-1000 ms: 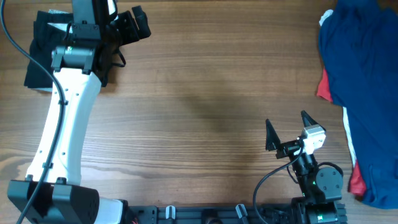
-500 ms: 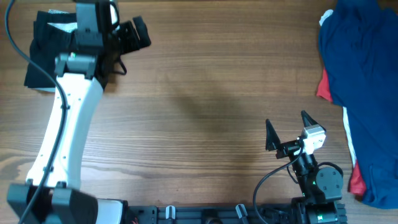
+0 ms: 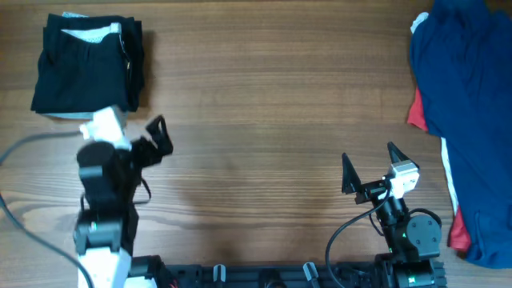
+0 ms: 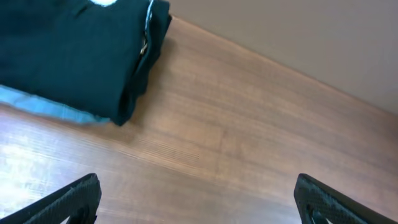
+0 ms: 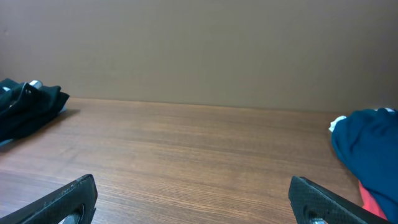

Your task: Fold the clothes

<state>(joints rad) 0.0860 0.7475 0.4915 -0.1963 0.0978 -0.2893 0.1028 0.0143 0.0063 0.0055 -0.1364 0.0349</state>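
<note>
The black shorts (image 3: 84,64) lie folded in a neat rectangle at the table's far left corner, with the pale waistband lining showing at the top. They also show in the left wrist view (image 4: 68,56) and at the far left of the right wrist view (image 5: 28,106). A pale blue cloth edge (image 4: 43,102) sticks out under them. My left gripper (image 3: 158,138) is open and empty, in front of the shorts and apart from them; its fingers frame bare wood (image 4: 196,199). My right gripper (image 3: 372,164) is open and empty near the front right, over bare wood (image 5: 193,199).
A heap of dark blue cloth (image 3: 464,96) with a red garment (image 3: 418,112) under it covers the table's right side; it also shows in the right wrist view (image 5: 367,143). Bare wooden table (image 3: 264,104) lies between the two piles.
My left arm has pulled back from over the black shorts toward the front left of the table, leaving the folded shorts uncovered. The right arm has not moved.
</note>
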